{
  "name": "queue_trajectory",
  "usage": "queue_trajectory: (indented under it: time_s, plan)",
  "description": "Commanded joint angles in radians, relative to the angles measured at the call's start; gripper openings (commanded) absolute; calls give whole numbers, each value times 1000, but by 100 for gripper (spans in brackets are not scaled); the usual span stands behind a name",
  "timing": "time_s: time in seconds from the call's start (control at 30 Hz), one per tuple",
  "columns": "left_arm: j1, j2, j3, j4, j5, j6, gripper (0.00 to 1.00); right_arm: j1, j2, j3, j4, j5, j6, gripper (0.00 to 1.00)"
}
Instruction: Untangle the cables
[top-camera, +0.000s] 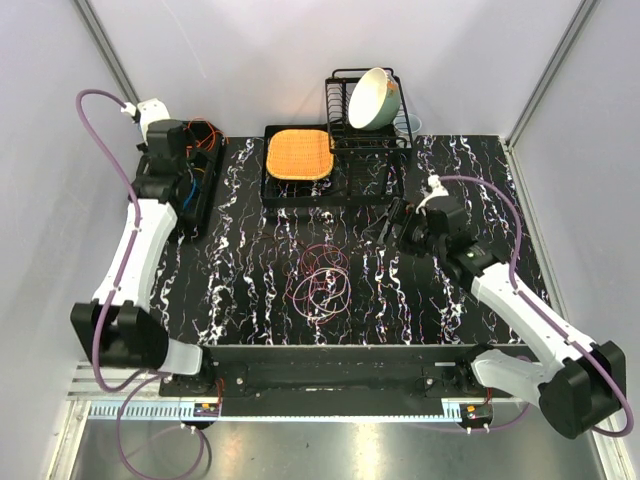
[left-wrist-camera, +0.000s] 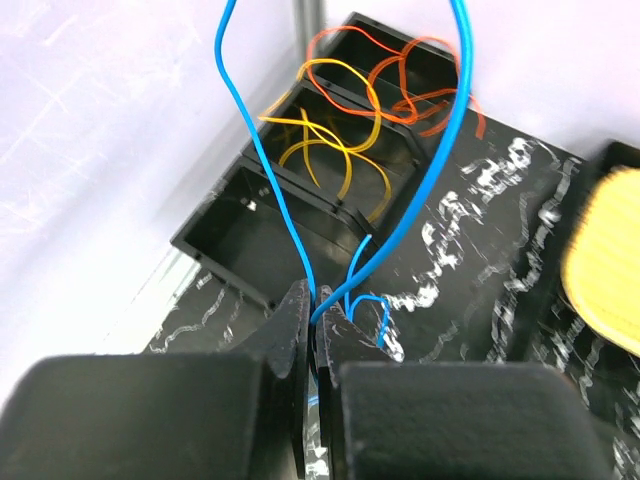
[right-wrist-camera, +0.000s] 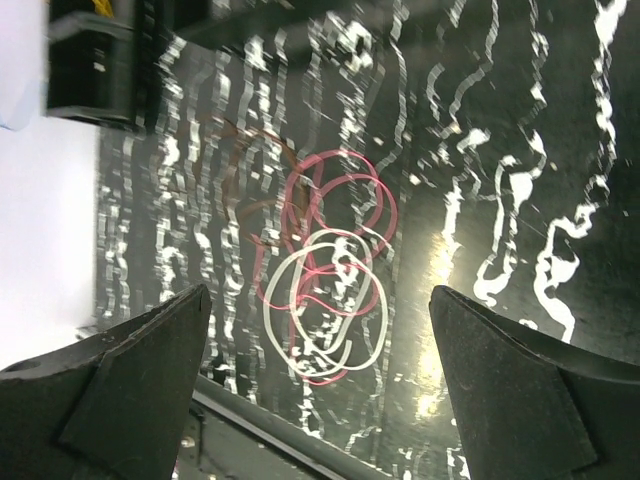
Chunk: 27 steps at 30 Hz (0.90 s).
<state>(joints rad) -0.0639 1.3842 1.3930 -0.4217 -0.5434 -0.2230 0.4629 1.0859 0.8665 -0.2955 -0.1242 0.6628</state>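
My left tool (left-wrist-camera: 318, 305) is pressed together on the blue cable (left-wrist-camera: 464, 70), pinching it right at the fingertips. The tool hangs over the black compartment tray (left-wrist-camera: 225, 240), which sits at the far left of the counter (top-camera: 250, 290). From the pinch, the blue cable runs away as a long, narrow loop. Its two strands spread apart and leave the top of the left wrist view, so its long axis points away from the fingers. A short curl of it sits just beside the tips.

In the tray, the yellow cables (left-wrist-camera: 345, 125) lie coiled in the middle compartment. The orange cables (left-wrist-camera: 405, 85) are in the far one and spill over its rim.

My right tool (right-wrist-camera: 315, 295) is spread wide, holding nothing, above the counter. Below it the pink cable (right-wrist-camera: 340, 200) and the white cable (right-wrist-camera: 300, 300) lie flat and overlapped mid-counter. The cluster is a little longer from far to near than across. A fainter brownish loop (right-wrist-camera: 245, 165) touches it.
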Motion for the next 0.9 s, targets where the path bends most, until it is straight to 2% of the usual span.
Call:
queue_trajectory:
  time_s: [0.0, 0.4, 0.53, 0.63, 0.7, 0.87]
  plan:
    - [48, 87, 101, 100, 40, 56, 0, 2, 17, -70, 116, 5, -11, 96]
    - [186, 329, 144, 178, 40, 59, 0, 3, 63, -247, 321, -26, -38, 96]
    - [202, 363, 130, 216, 7, 54, 0, 3, 94, -317, 430, -45, -57, 96]
    - [207, 415, 124, 245, -6, 62, 0, 2, 141, -311, 452, -74, -69, 96]
    - [211, 475, 136, 244, -10, 56, 0, 2, 172, -299, 476, -117, -84, 96]
    - [231, 596, 216, 132, 83, -41, 0, -7, 215, -294, 507, -152, -97, 95]
